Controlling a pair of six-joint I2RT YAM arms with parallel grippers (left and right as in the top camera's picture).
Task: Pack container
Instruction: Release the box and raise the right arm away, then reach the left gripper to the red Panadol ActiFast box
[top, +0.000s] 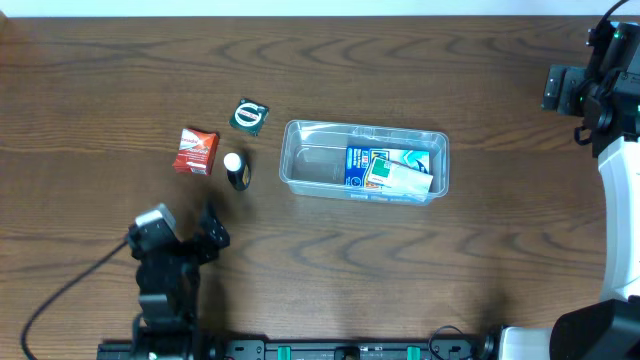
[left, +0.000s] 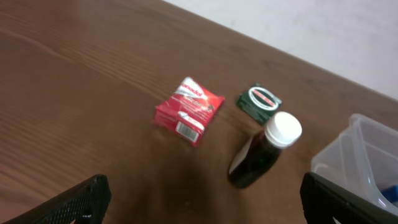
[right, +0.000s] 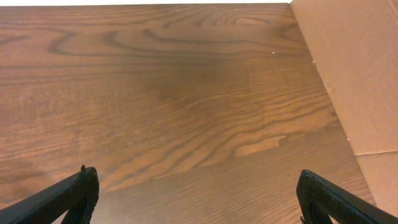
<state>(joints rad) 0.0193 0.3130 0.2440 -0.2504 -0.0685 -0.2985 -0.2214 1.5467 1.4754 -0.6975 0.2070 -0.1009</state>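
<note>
Overhead, 12 o'clock = far edge.

- The container (top: 296, 165) sits mid-table, long axis running 9 to 3. A blue-and-white box (top: 385, 168) is already inside, at its 3 o'clock end.
- Three loose items lie off its 9 o'clock end:
  - dark bottle with white cap (top: 237, 171), standing upright just beside the tub
  - red packet (top: 196, 150), at the bottle's 10
  - green sachet (top: 249, 115), at the bottle's 12
- Left gripper (top: 212, 232): fingers spread, nothing held. The bottle stands at its 1 o'clock, the container at 2.
- Right gripper (right: 198, 177): fingers spread, empty, over bare table by a tan panel (right: 348, 68), well apart from everything.

Judgement: the left arm is nearer, so the bottle is the likely next pick.
</note>
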